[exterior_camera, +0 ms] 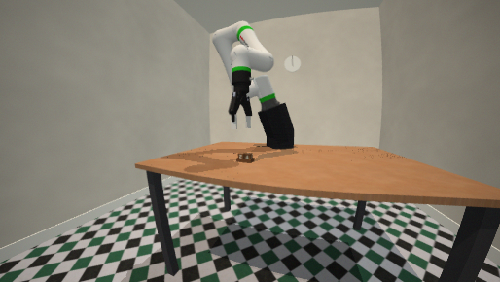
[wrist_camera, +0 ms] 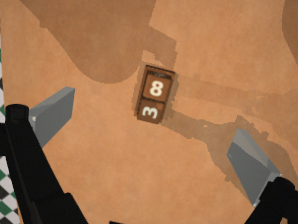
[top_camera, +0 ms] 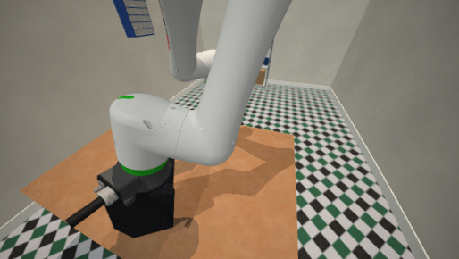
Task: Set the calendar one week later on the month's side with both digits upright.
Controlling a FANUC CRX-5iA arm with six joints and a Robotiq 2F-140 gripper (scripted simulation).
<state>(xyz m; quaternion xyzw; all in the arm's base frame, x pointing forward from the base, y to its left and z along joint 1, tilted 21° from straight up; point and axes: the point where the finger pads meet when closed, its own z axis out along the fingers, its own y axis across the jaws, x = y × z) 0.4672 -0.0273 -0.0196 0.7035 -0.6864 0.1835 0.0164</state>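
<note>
The calendar is a small brown tray on the wooden table. It holds two brown cubes side by side. The top face of one cube (wrist_camera: 157,87) shows 8, the top face of the other (wrist_camera: 152,112) shows 3. The month side is not visible from above. In the exterior view the tray (exterior_camera: 244,159) is a small brown block near the table's left part. My gripper (wrist_camera: 154,123) is open and empty, well above the tray, with its grey fingertips spread wide to either side. It also shows in the exterior view (exterior_camera: 240,122). The top view hides the tray behind the arm.
The arm's black base (exterior_camera: 277,126) stands on the table behind the tray. The table's left edge (exterior_camera: 146,167) is not far from the tray. The chequered floor lies below. A round clock (exterior_camera: 292,63) hangs on the back wall.
</note>
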